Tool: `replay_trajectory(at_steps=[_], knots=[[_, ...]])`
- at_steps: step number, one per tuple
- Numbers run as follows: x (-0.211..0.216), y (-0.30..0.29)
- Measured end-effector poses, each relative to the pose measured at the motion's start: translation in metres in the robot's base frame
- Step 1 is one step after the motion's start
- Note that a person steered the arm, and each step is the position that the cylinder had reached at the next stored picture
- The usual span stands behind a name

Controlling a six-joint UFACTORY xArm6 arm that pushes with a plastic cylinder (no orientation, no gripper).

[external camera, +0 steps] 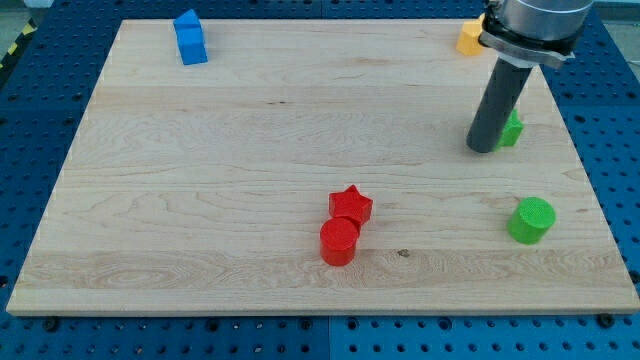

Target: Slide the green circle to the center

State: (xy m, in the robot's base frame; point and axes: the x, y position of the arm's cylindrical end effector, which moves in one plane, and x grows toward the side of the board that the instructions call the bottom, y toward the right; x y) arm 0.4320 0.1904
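The green circle (530, 220), a short cylinder, stands near the board's right edge, toward the view's bottom. My tip (482, 148) rests on the board above and to the left of it, well apart from it. Right behind the rod a second green block (512, 129) peeks out at the rod's right side; its shape is mostly hidden.
A red star (351, 205) and a red cylinder (339, 242) touch each other at bottom centre. A blue block (189, 38) sits at top left. A yellow block (470, 38) sits at top right, partly hidden by the arm. The wooden board (200, 200) lies on a blue pegboard.
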Motion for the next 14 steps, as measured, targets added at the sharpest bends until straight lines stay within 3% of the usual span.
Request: replay_trajectory(at_steps=[3, 5, 6, 7, 14], knots=[[0.008, 0.019], [0.088, 0.082], [0.152, 0.083], [0.158, 0.077], [0.064, -0.071]])
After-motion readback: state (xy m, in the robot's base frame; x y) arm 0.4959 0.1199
